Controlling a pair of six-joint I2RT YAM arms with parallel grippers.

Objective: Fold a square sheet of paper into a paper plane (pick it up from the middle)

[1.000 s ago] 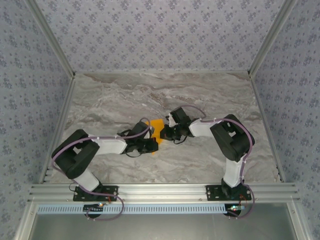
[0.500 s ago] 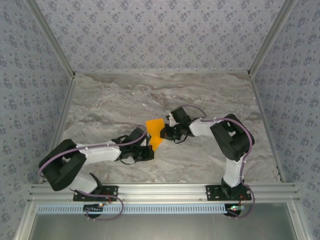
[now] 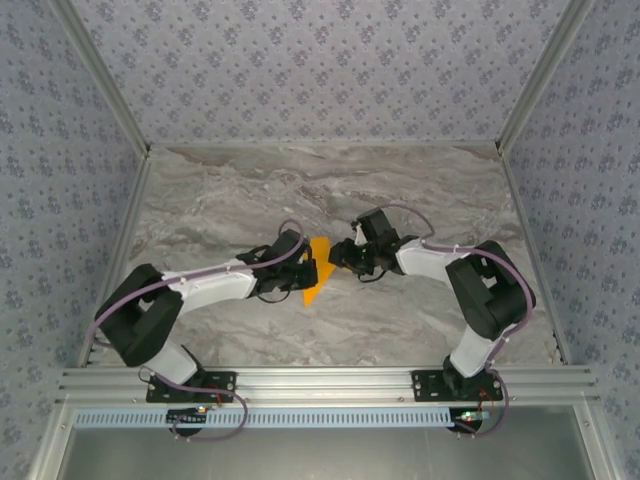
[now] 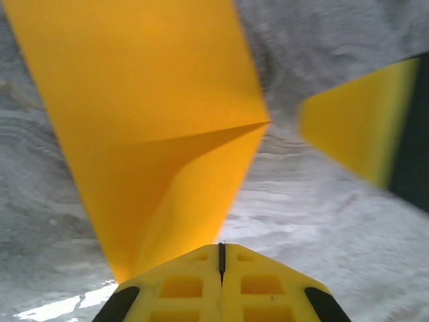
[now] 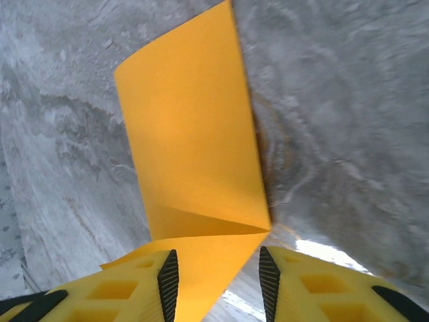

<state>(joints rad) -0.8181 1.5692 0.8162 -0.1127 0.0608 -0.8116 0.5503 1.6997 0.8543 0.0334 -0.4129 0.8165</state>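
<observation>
**Top external view: square sheet of paper (image 3: 318,270) held above mid-surface (image 3: 220,200)**

The sheet is seen folded into a narrow, pointed orange shape, right between the two arms near the middle of the marble. In the left wrist view the left gripper (image 4: 221,251) is pressed tight together, and the sheet's lower end looks pinched at its tips. In the right wrist view the right gripper (image 5: 218,261) is spread, with the creased paper passing loosely between its fingers.
</observation>
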